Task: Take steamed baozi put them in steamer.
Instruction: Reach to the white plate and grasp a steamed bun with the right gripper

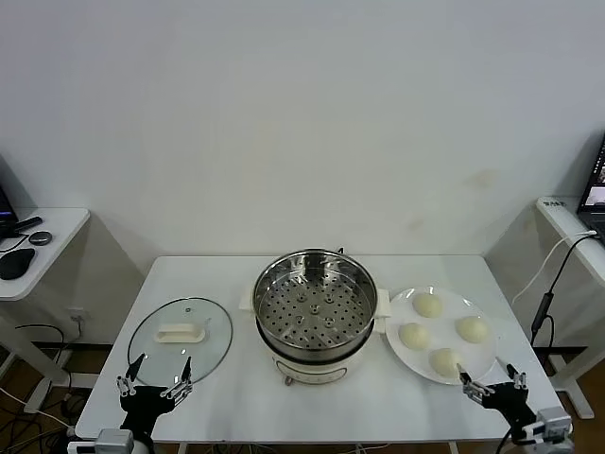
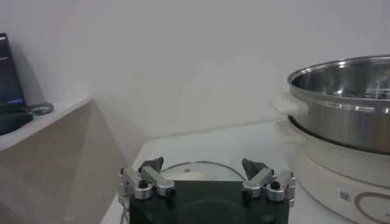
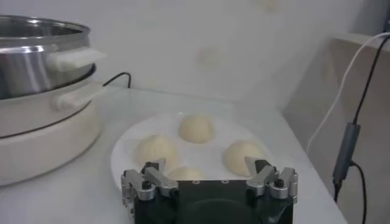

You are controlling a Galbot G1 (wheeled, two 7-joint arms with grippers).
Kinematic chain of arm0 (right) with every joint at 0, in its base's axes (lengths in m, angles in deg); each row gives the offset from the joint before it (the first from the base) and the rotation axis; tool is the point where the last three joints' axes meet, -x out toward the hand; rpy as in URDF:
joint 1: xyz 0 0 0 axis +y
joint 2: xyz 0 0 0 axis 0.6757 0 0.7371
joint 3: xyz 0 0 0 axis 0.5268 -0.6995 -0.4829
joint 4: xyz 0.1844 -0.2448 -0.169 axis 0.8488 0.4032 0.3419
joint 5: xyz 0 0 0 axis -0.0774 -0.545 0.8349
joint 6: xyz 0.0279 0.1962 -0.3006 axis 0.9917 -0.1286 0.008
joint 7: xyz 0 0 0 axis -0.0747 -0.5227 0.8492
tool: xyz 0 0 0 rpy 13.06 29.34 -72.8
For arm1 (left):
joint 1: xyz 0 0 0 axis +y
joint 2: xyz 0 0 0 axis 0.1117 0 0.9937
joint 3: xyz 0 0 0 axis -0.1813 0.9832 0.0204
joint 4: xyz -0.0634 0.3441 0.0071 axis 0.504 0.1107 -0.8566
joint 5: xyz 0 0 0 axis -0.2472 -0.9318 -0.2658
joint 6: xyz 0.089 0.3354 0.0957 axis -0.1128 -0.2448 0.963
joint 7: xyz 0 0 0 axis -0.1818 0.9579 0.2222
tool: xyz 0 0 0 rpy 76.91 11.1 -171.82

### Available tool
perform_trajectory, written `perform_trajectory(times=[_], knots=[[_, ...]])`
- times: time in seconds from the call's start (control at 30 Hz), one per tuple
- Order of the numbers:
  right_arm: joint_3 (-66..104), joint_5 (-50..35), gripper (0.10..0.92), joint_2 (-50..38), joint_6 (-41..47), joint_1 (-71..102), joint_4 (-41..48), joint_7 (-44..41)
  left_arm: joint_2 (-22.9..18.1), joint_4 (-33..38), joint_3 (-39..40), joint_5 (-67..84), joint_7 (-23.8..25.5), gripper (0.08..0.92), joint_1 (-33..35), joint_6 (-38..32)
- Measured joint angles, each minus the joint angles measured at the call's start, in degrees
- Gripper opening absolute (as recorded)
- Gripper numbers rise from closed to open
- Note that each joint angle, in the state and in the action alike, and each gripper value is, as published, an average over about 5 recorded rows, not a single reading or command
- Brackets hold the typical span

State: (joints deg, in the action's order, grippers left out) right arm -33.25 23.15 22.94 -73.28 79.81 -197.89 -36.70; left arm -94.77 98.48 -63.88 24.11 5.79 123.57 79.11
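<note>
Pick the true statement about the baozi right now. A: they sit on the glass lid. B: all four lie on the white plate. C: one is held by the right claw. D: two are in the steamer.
B: four baozi rest on the white plate, and the steamer tray is empty.

no text, brand or number could be read anywhere. the steamer (image 2: 341, 122) carried a small square label (image 2: 345, 195) and a curved brown marking (image 2: 373, 202) low on its white base, both too small and soft to make out. the laptop screen (image 1: 597, 184) at the far right showed nothing legible.
</note>
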Motion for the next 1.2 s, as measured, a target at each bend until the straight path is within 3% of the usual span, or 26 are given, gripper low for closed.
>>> perform_trajectory(times=[0.27, 0.5, 0.73, 1.2], knots=[[-0.6, 9.2, 0.823, -7.3, 0.3, -9.9, 4.6, -5.8, -1.1, 0.6, 0.0, -0.9, -0.3, 0.823, 0.4, -0.1], [-6.0, 21.7, 0.823, -18.0, -2.9, -24.9, 13.8, -21.0, -2.1, 1.0, -0.2, -1.6, -0.3, 0.823, 0.3, -0.1], [-21.9, 30.7, 0.823, -26.7, -6.3, -44.3, 23.9, -35.5, -3.0, 0.9, -0.7, -1.7, -0.7, 0.823, 0.3, -0.4], [-55.8, 40.4, 0.823, -28.3, -14.6, -71.2, 41.4, -49.2, -3.4, 2.2, -1.5, -1.7, -1.0, 0.823, 1.6, -0.5]])
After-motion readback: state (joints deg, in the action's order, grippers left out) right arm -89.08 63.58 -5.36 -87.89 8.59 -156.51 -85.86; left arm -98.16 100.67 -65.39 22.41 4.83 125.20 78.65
